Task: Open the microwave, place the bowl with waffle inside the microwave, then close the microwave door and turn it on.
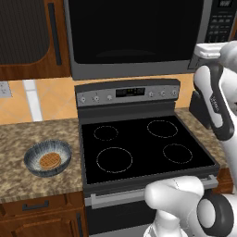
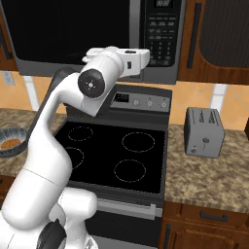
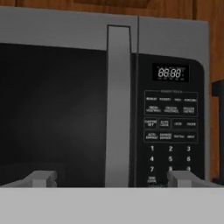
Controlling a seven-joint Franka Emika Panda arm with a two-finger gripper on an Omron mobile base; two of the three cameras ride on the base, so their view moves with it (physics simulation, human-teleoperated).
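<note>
While the gripper [image 3: 112, 178] faces the shut microwave door [image 3: 52, 109], jaws apart, its handle [image 3: 117, 109] sits roughly centered between 2 fingertips [image 3: 41, 178], apparently untouched.

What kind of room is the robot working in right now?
A home-style kitchen, by the look of it: an over-range microwave sits above a black glass stove top, wooden cabinets flank it, and a toaster stands on the granite counter.

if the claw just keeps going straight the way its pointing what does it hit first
Most likely the vertical handle of the closed microwave door; the open claw is lined up on it, though how far off is unclear.
</note>
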